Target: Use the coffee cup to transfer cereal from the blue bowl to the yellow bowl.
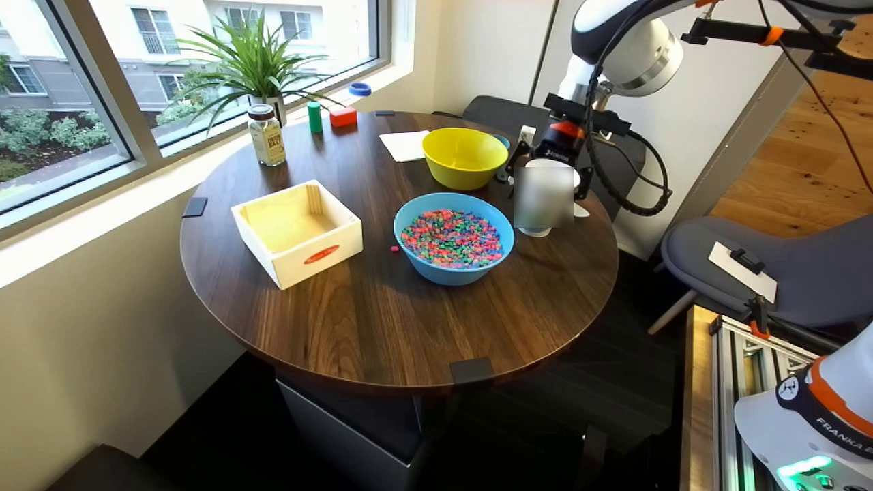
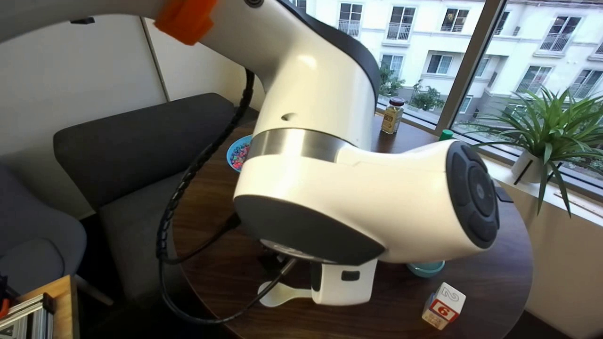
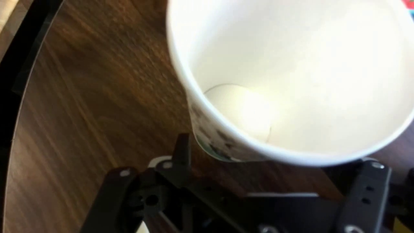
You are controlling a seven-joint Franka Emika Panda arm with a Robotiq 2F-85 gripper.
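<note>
In an exterior view, from the left of the frame, comes one pale wooden box (image 1: pixel 293 266), its yellowish floor showing. Above it, at the upper left, show one lidded jar (image 1: pixel 267 140) (its contents too small to make out), one green cylinder (image 1: pixel 314 117) and one red block (image 1: pixel 343 117). At the centre, one stray pinkish piece (image 1: pixel 394 249) lies on the table (image 1: pixel 327 327) just left of the one blue bowl (image 1: pixel 450 275), which holds a broad layer of cereal (image 1: pixel 453 239) in red, pink, blue and green, too many pieces to count. The one yellow bowl (image 1: pixel 455 170) sits just above it in the frame, its yellow inside in view. Right of centre is the single coffee cup (image 1: pixel 544 198), upright, part of it blurred, directly in front of the gripper (image 3: pixel 277 154). In the wrist view the cup fills the upper right, a white wall and round floor showing inside. The jaws are spread wide, one at the lower left, one at the lower right; a strip of table shows between the lower-left jaw and the cup's wall (whether the other touches, I cannot tell).
</note>
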